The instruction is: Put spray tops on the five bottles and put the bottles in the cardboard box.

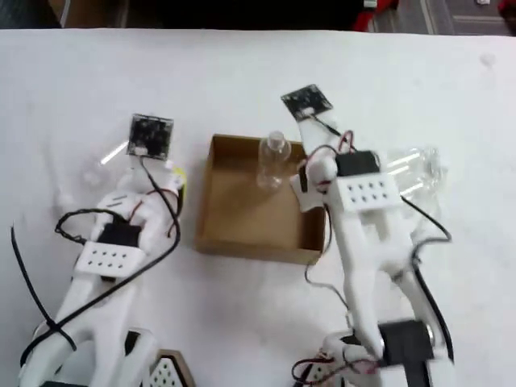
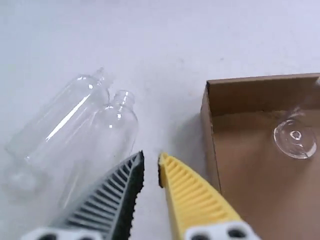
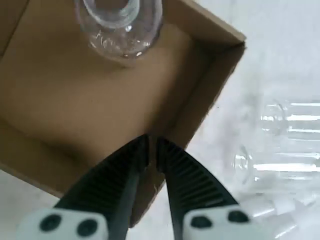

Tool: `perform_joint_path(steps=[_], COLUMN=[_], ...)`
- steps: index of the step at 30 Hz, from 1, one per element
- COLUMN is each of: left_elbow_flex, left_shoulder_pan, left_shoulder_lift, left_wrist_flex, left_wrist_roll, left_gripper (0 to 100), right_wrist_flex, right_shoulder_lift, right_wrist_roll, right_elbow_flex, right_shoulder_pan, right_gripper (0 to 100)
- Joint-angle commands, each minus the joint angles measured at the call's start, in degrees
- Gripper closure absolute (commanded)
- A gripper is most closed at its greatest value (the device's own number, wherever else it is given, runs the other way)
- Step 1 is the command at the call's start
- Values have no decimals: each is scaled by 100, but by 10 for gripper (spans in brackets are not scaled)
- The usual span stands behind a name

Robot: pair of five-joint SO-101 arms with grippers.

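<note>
the cardboard box [image 1: 258, 246] is sitting open near the middle of the surface [image 1: 242, 72]. one clear upright bottle [image 1: 274, 161] is standing inside it, close to the far wall. its long axis is running straight up and its open neck is pointing at the ceiling, with no spray top on it.

the right gripper [image 3: 152, 142] is hanging over the box's right wall, toward the near corner. its black fingers are drawn almost together with only a slit between them, and they're pinching nothing. past that wall, toward the right edge of the surface, the right-side bottles [image 1: 411, 171] are lying on their sides next to each other. their long axes are running roughly along the far edge, and their bare necks are pointing back at the box. some small white pieces [image 3: 272, 205] are lying beside them, too blurred for me to tell what they are.

over on the other side, the left gripper [image 2: 151, 160] is hovering above bare surface between the box's left wall and two more clear bottles. its grey finger and yellow finger are standing a narrow gap apart, gripping nothing. the outer bottle [image 2: 60, 117] and the inner bottle [image 2: 107, 137] are lying flat and touching along their sides. their long axes are slanting across the surface, and both uncapped necks are pointing toward the far edge, angled a little toward the box.
</note>
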State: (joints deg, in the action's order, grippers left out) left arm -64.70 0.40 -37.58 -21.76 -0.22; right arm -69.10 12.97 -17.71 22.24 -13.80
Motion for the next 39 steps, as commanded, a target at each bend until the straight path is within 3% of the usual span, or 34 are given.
perform_joint_path(steps=[1, 19, 39], left_elbow_flex=[-26, 0, 0], left_shoulder_pan=[-365, -207, -110], left_shoulder_lift=[171, 321, 312], left_wrist_flex=[571, 686, 695], left_wrist_roll=[343, 334, 325], left_gripper=[943, 944, 944], right_wrist_flex=[347, 1833, 2299], right_shoulder_lift=[-321, -1578, -1587], right_wrist_roll=[-88, -70, -79], right_elbow_flex=[-343, -334, -79], right_shoulder_pan=[-321, -470, -611], right_gripper=[981, 981, 981])
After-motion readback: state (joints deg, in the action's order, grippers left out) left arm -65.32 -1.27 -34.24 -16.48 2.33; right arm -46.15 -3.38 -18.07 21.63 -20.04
